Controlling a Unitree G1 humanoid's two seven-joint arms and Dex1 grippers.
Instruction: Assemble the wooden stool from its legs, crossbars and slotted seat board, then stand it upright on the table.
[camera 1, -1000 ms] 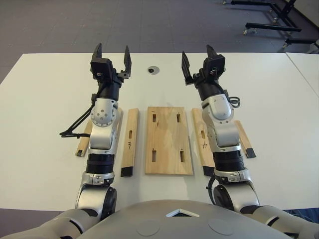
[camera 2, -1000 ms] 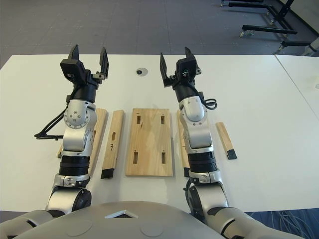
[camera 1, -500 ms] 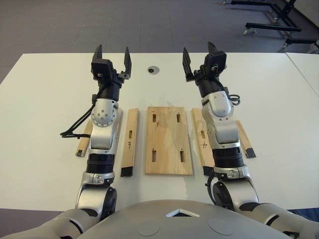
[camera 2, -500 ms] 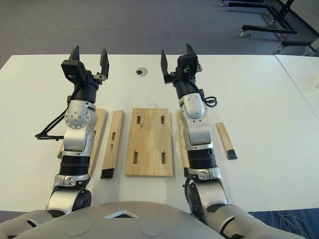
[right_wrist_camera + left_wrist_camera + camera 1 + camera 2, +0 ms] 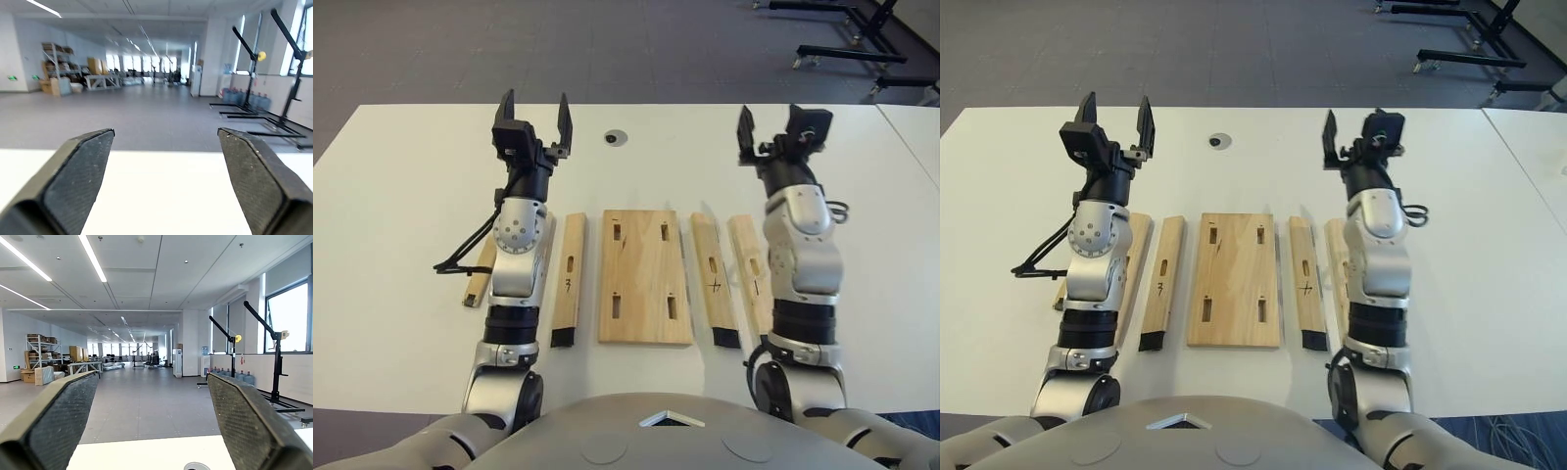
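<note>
Lies flat at centre frame: slotted seat board (image 5: 645,275), legs (image 5: 570,279) alongside. Probably stiff, light, smooth wood; best pinched across a long edge. Upper left and upper right: left gripper (image 5: 531,117), right gripper (image 5: 769,127), fingers spread, empty.

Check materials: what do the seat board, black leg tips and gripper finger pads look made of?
Seat board: pale wood, matte, apparently unvarnished; grain streaks show.
Leg tip: black end on pale wood, either paint or a rubber cap; cannot tell which.
Finger pads: dark, finely dimpled surface, probably rubber.
</note>
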